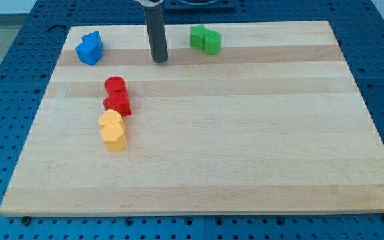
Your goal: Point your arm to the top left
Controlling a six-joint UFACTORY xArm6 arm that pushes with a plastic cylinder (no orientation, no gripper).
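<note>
My tip [159, 61] rests on the wooden board [245, 147] near the view's top, left of centre. The dark rod rises straight up out of the view. A blue block [89, 49] of irregular shape lies at the top left, well to the left of my tip. A green block [205, 39] lies to the right of my tip, a little higher. A red block [117, 96] lies below and left of my tip. A yellow block [113, 130] sits just under the red one, touching it or nearly so.
The board lies on a blue perforated table [5, 80] that shows on all sides. The board's top edge runs just above the blue and green blocks.
</note>
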